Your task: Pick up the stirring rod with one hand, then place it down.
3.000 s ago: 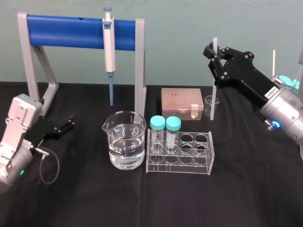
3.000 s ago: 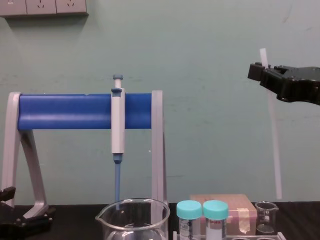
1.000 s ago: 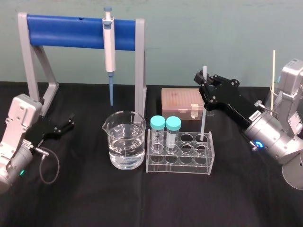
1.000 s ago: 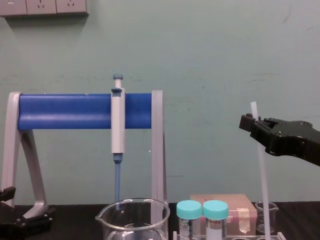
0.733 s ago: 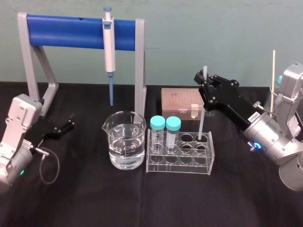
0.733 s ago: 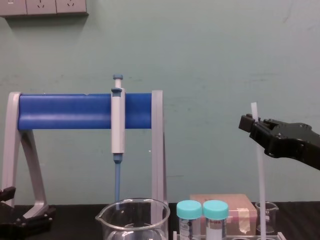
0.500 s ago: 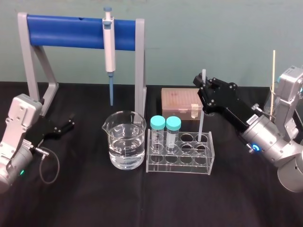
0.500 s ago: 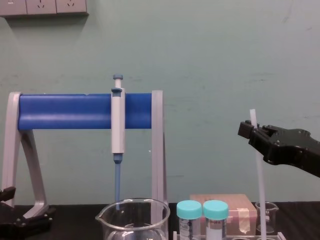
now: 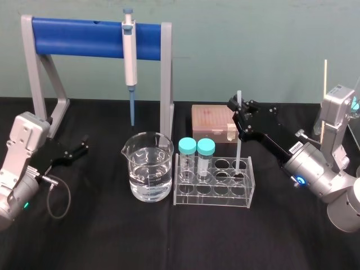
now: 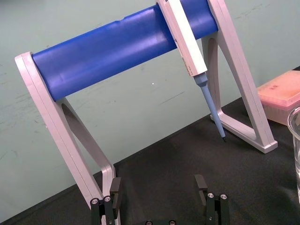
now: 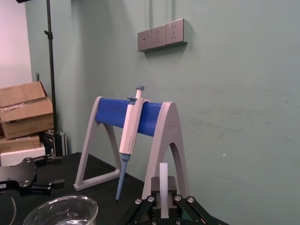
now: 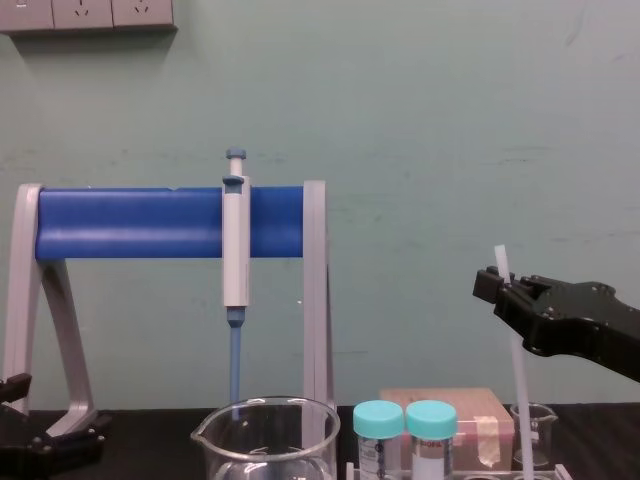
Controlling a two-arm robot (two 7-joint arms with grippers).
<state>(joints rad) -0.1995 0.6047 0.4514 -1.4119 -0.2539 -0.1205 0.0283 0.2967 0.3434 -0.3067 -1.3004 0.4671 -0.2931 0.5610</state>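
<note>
The stirring rod (image 9: pixel 238 152) is a thin translucent white stick standing nearly upright. My right gripper (image 9: pixel 239 116) is shut on it near its top. The rod's lower end reaches down at the back right holes of the clear test tube rack (image 9: pixel 214 194). The chest view has the rod (image 12: pixel 518 400) hanging below the black right gripper (image 12: pixel 505 290). From the right wrist, the rod's top end (image 11: pixel 163 180) pokes up between the fingers of the right gripper (image 11: pixel 163 202). My left gripper (image 9: pixel 80 148) rests open at the table's left side and appears as the left gripper (image 10: pixel 158 187) in its own wrist view.
A grey stand with a blue bar (image 9: pixel 79 36) carries the pipette (image 9: pixel 129 53) at the back. A beaker of water (image 9: pixel 149 169) stands left of the rack, which holds two teal-capped tubes (image 9: pixel 196 154). A pink tip box (image 9: pixel 211 121) sits behind the rack.
My right gripper has come down and slightly left with the rod. The rod's lower end now sits lower at the rack's back right holes. The left arm has not moved.
</note>
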